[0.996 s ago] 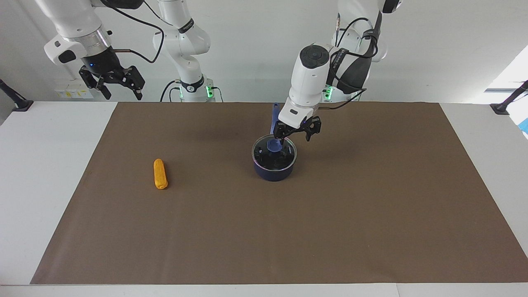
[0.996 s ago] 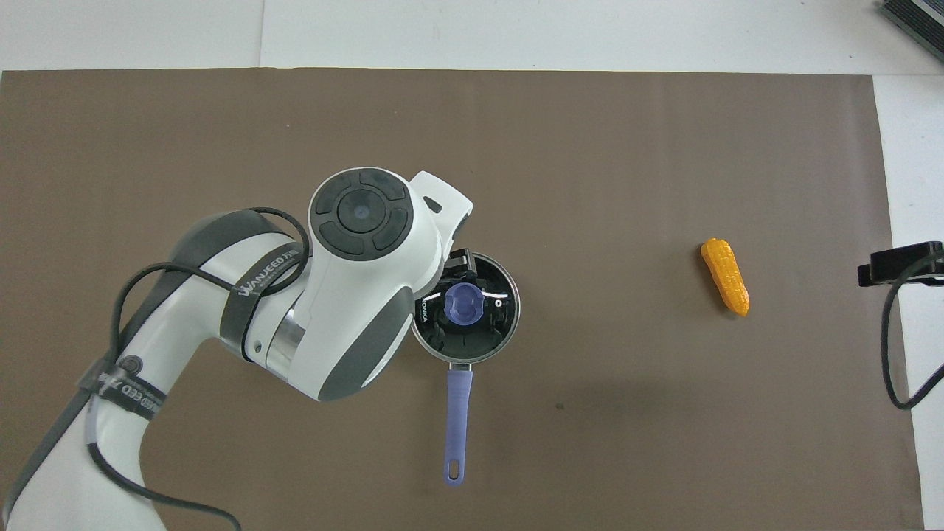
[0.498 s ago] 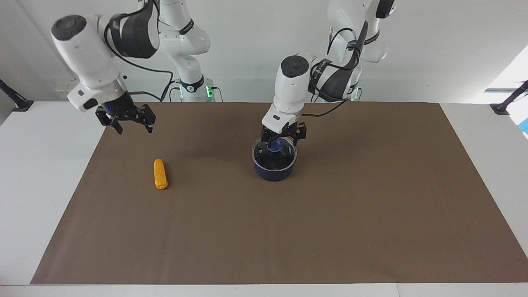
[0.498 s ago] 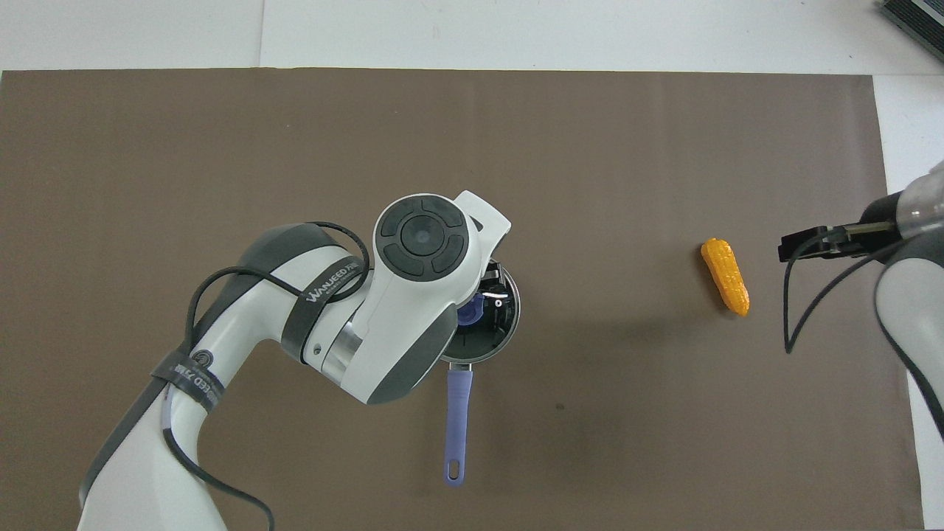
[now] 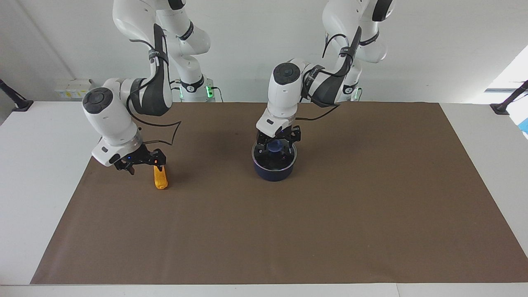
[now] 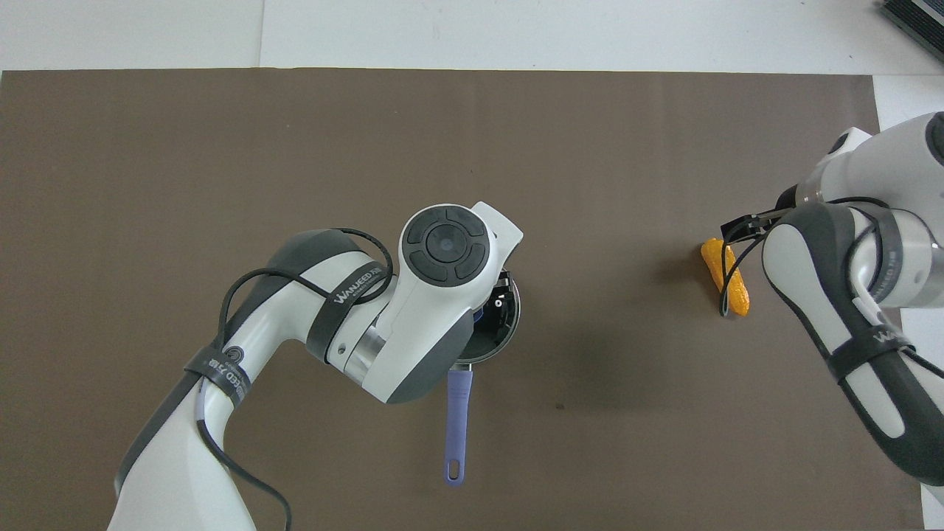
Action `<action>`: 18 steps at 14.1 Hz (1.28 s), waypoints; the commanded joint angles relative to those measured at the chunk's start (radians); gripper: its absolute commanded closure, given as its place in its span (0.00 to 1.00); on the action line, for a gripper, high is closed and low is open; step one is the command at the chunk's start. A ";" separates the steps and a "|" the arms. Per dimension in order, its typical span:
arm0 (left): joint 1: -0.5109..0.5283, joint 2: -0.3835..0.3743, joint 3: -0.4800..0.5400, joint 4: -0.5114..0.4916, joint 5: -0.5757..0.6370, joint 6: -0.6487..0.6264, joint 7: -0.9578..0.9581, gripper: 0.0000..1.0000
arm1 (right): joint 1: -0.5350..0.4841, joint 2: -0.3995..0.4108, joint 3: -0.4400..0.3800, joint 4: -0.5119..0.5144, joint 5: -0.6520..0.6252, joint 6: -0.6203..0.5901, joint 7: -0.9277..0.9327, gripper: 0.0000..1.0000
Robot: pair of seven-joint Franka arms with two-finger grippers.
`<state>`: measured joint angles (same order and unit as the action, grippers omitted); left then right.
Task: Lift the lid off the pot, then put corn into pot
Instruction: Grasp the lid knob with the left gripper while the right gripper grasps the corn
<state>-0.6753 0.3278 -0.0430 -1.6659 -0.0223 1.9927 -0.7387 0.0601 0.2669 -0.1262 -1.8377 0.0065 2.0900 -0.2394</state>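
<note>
**Both arms down on their targets**

Left gripper [image 5: 277, 142] straddles the blue knob of the lid [image 5: 274, 154], fingers apart, lid seated on the pot [image 5: 274, 170]. Right gripper [image 5: 140, 163], open and empty, sits low at the corn [image 5: 160, 178], lengthwise toward the robots.

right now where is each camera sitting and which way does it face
Facing view: high across the table, looking at the robots; both arms show, cut off at the top edge, left gripper at the lid on the pot, right gripper at the corn.
Overhead view: high above the robots' end, looking steeply down and forward; left arm enters from the bottom, right arm from the right edge.
Shared: pot, pot handle, corn, brown mat, half a turn apart.
</note>
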 commanded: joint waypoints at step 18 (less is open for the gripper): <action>-0.035 0.016 0.018 0.006 0.035 0.005 -0.022 0.25 | -0.005 0.074 0.010 -0.124 0.017 0.121 -0.215 0.60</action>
<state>-0.6936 0.3441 -0.0399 -1.6637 -0.0097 1.9928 -0.7453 0.0706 0.3701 -0.1249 -1.9302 0.0066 2.2052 -0.3943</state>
